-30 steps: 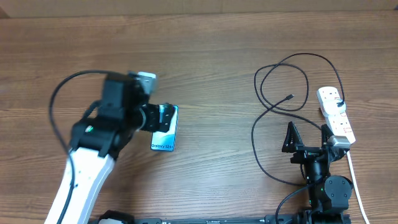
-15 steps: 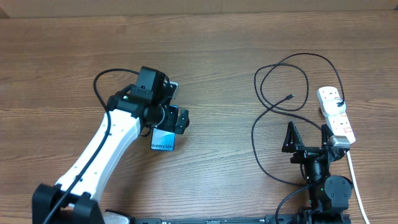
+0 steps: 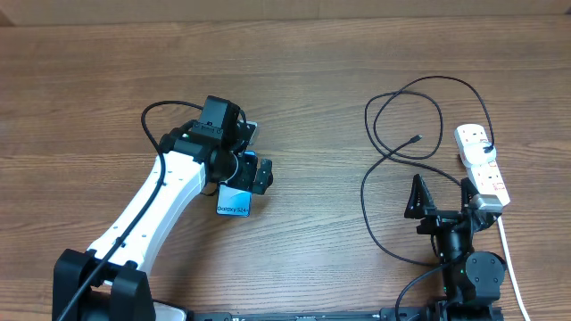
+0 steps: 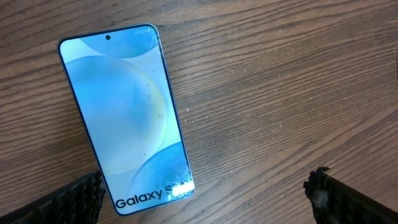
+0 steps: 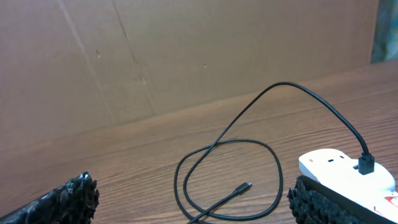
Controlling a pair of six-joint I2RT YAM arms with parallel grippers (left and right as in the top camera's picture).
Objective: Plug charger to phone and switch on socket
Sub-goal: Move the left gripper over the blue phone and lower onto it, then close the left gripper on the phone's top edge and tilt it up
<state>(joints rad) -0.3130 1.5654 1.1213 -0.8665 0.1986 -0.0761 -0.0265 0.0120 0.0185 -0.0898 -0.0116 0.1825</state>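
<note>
Your left gripper (image 3: 251,172) is hanging over the phone (image 4: 124,112) with its fingers spread wide, clamping nothing. The phone is lying face up and lit on the wooden table (image 3: 312,71), its "Galaxy" end sitting by one fingertip. Well to the right, the charger (image 3: 437,78) is lying in loose loops, its connector tip (image 3: 416,139) resting free and its plug sitting in the socket (image 3: 482,165). Your right gripper (image 3: 440,198) is waiting near that strip, fingers likewise apart.
</note>
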